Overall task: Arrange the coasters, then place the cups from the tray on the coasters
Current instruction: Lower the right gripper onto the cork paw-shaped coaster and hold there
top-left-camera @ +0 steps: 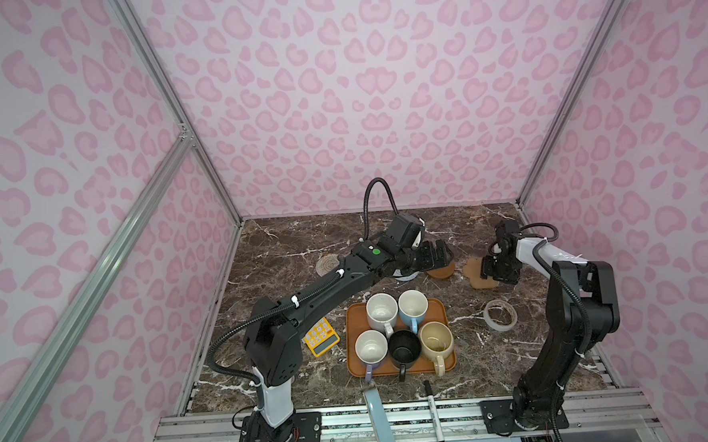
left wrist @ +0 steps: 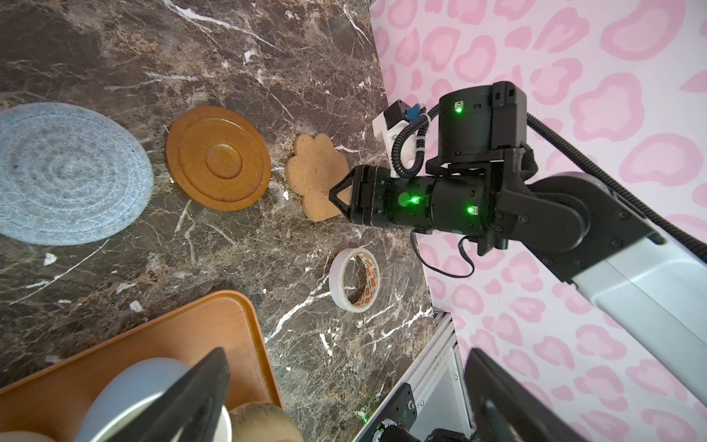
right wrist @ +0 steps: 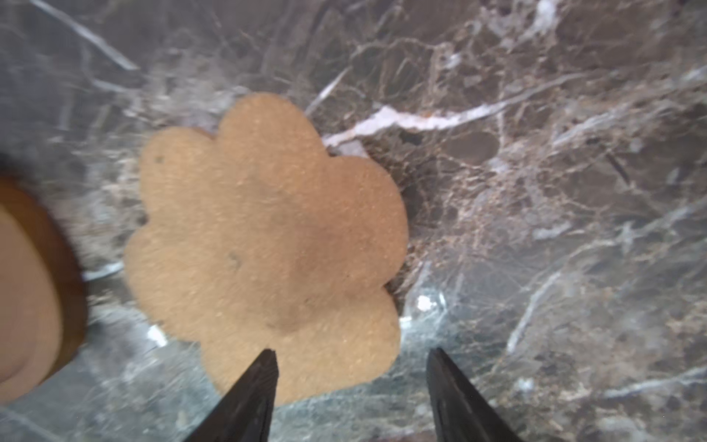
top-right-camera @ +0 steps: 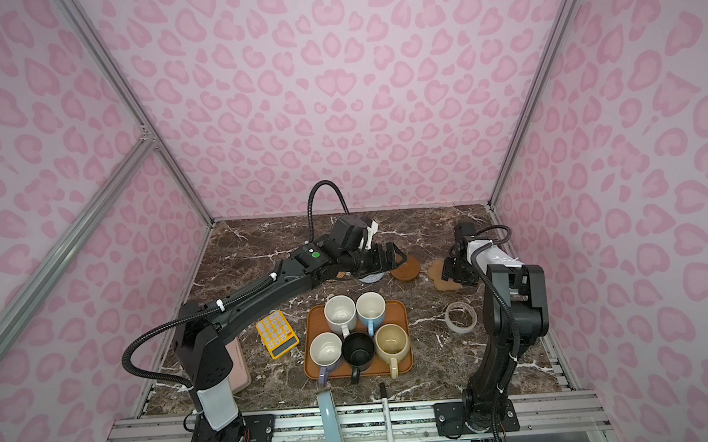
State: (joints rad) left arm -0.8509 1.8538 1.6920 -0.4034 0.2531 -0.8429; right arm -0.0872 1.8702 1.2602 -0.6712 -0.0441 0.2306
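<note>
Five cups stand on the orange-brown tray (top-left-camera: 353, 357): speckled white (top-left-camera: 381, 312), light blue (top-left-camera: 412, 306), lavender (top-left-camera: 370, 348), black (top-left-camera: 404, 348) and cream-yellow (top-left-camera: 435, 340). Behind the tray lie a grey-blue woven coaster (left wrist: 65, 172), a brown rimmed disc (left wrist: 218, 159) and a tan paw-shaped coaster (right wrist: 264, 237). A woven round coaster (top-left-camera: 327, 264) lies further left. My right gripper (right wrist: 350, 350) points down at the paw coaster's near edge, jaws apart, one fingertip (right wrist: 264, 367) over a lobe, the other over marble. My left gripper (top-left-camera: 437, 257) hovers wide open above the brown disc, holding nothing.
A tape ring (top-left-camera: 500, 314) lies right of the tray and a yellow calculator (top-left-camera: 320, 338) left of it. A black-capped white marker (top-left-camera: 433, 409) and a blue-handled tool (top-left-camera: 377, 412) lie at the front edge. Pink walls enclose the marble table.
</note>
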